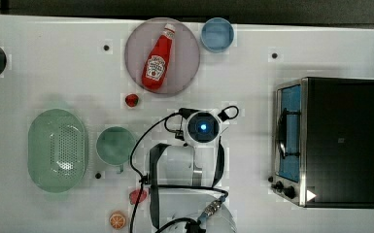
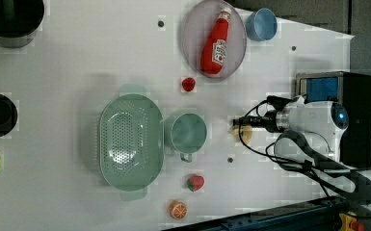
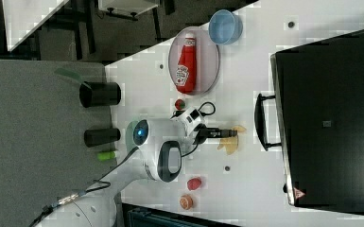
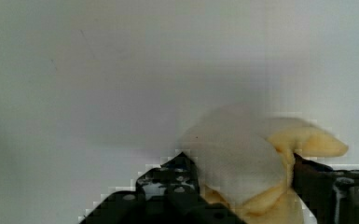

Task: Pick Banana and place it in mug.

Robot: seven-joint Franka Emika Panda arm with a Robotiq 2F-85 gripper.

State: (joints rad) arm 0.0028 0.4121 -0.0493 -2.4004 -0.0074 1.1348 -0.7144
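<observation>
The gripper (image 4: 242,186) fingers (image 4: 177,179) seemingly pinch the banana (image 4: 242,158), mid-table, long axis across them, peel splayed, table (image 1: 53,63) open around.

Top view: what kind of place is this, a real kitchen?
Probably a robot test table set up like a play kitchen: a white table carries a ketchup bottle, a green colander and a toaster oven, with the robot arm above it.
</observation>
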